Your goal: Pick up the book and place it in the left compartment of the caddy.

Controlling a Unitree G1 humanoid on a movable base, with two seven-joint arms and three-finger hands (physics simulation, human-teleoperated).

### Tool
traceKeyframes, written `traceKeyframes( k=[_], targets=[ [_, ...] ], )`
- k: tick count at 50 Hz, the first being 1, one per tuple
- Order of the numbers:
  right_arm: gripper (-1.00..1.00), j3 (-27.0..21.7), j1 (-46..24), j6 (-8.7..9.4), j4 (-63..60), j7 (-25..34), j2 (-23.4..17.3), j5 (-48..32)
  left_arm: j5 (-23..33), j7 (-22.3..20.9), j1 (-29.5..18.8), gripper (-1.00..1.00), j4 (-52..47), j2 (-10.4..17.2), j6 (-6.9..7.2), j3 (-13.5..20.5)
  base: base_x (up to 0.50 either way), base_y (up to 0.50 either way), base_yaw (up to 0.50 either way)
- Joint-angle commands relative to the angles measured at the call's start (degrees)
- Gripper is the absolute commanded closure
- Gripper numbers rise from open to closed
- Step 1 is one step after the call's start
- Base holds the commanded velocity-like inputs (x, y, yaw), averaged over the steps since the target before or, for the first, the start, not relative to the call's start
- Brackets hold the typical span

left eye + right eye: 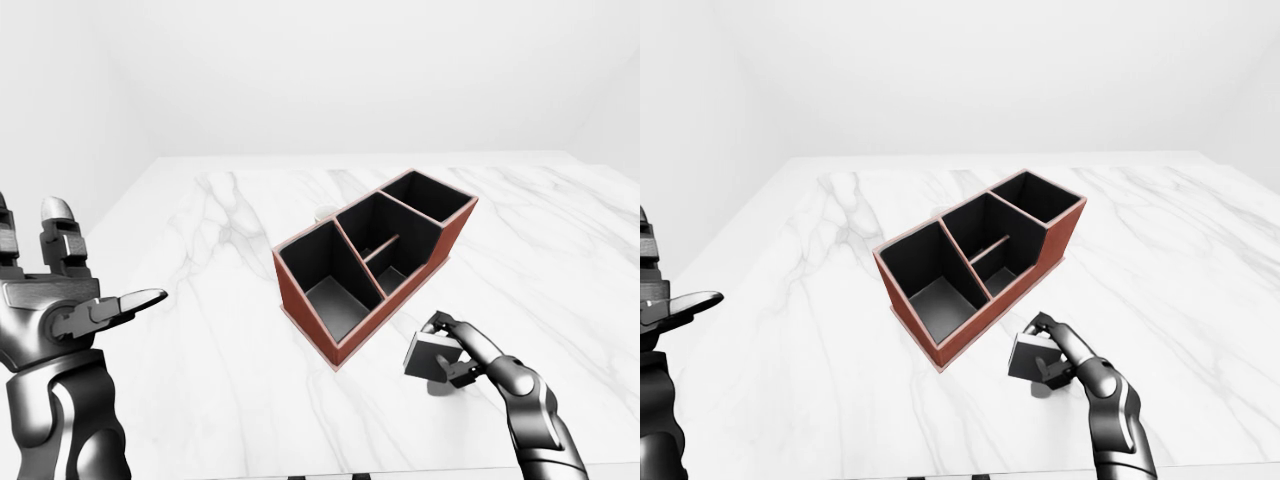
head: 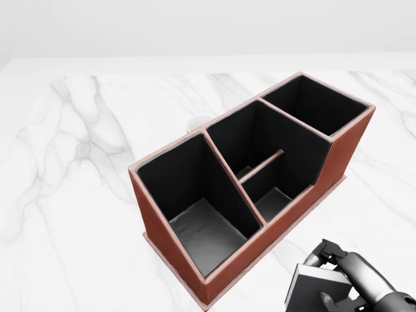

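Observation:
The caddy (image 2: 156, 227) is a red-brown box with black lining, lying diagonally across the head view. Its left compartment (image 2: 205, 231) has nothing in it. The book (image 2: 316, 284) is small, with a dark cover and white page edges. It sits at the bottom right of the head view, just right of the caddy's near corner. My right hand (image 1: 447, 350) is shut on the book, fingers over the top edge and thumb below. The book (image 1: 425, 352) hangs slightly above the table, over its own shadow. My left hand (image 1: 100, 260) is raised at the far left, fingers spread and open.
The white marble table (image 1: 220, 360) ends near the bottom of the left-eye view. A small white round object (image 2: 198, 121) pokes out from behind the caddy's far side. The caddy's other compartments (image 2: 312, 104) hold nothing.

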Motion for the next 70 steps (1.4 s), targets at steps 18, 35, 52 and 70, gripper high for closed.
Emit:
traceKeyframes(
  k=[18, 35, 52, 70],
  targets=[
    [1.0, 4.85, -0.05, 0.0, -38.41, 7.2, 3.38, -18.58, -0.04, 0.14, -0.05, -1.0, -0.08, -0.02, 0.0, -0.11, 0.0, 0.0, 0.0],
    [1.0, 5.26, -3.2, 0.0, -46.07, 7.2, 4.71, -27.93, 0.35, 0.1, -0.1, -1.0, 0.16, -0.09, 0.0, -0.39, 0.0, 0.0, 0.0],
    [1.0, 10.95, -9.8, 0.0, -57.41, 7.2, 9.09, -45.01, 0.43, 0.12, -0.03, -1.0, -0.03, -0.16, 0.0, -0.41, 0.0, 0.0, 0.0],
    [1.0, 16.65, -16.76, 0.0, -62.31, 7.2, 10.28, -44.82, 0.55, 0.16, -0.09, -1.0, 0.04, -0.2, 0.0, -0.53, 0.0, 0.0, 0.0]
  ],
)
